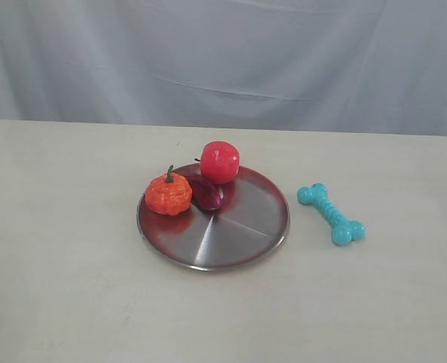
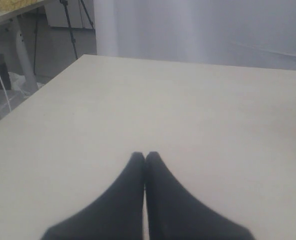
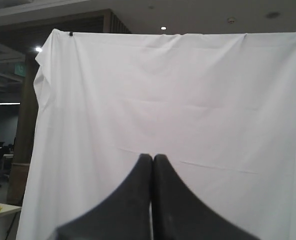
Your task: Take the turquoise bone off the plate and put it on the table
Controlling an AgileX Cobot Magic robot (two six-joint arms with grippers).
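Note:
The turquoise bone lies flat on the cream table, just right of the silver plate and apart from its rim. Neither arm shows in the exterior view. In the left wrist view my left gripper is shut with nothing between its fingers, over bare tabletop. In the right wrist view my right gripper is shut and empty, pointing at the white backdrop cloth. The bone is out of both wrist views, and only a sliver of the plate's rim shows at the right edge of the left one.
On the plate's left half sit an orange toy pumpkin, a red toy apple and a dark purple toy fruit. A white cloth hangs behind the table. The table's far left edge drops to the floor.

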